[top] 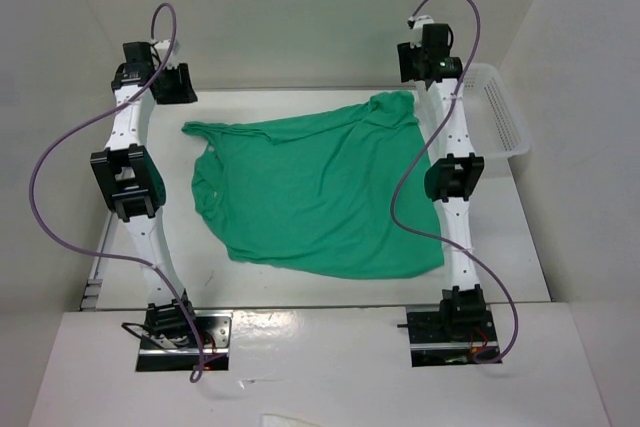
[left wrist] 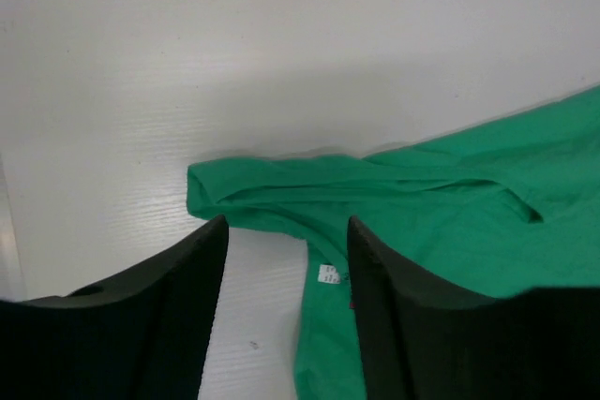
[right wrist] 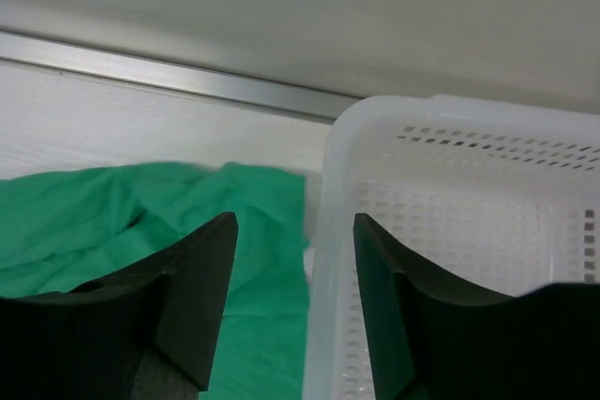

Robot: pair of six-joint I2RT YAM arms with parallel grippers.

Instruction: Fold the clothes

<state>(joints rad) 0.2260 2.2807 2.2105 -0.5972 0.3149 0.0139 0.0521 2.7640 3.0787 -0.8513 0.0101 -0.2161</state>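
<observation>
View from above: a green T-shirt (top: 320, 197) lies spread across the middle of a white table (top: 300, 107), mostly flat, with wrinkles and a bunched fold toward the far right corner. One rumpled sleeve reaches toward the far left. Bare table shows as a strip along the far edge, a narrower strip along the near edge, and a band down the left side. The left arm runs up the left side and its gripper (top: 170, 84) sits near the far left corner, just beyond the sleeve. The right arm runs along the shirt's right edge and its gripper (top: 428, 59) is at the far edge, next to a white mesh basket (top: 497, 117) that fills the far right corner.

Left wrist view: the left gripper (left wrist: 287, 224) has its two dark fingers (left wrist: 192, 306) parted with a clear gap and nothing held. The folded sleeve end of the shirt (left wrist: 450, 203) lies just ahead of the fingertips, and a small white tag (left wrist: 328, 274) shows on the cloth between them. Open white table extends beyond, up to its far edge.

Right wrist view: the right gripper (right wrist: 295, 222) is likewise parted and holds nothing. Beneath the left finger is crumpled shirt (right wrist: 112, 213). Beneath the right finger is the basket rim (right wrist: 337, 138). Cloth and basket wall lie just beside each other. A metal strip (right wrist: 169, 72) marks the table's far edge.
</observation>
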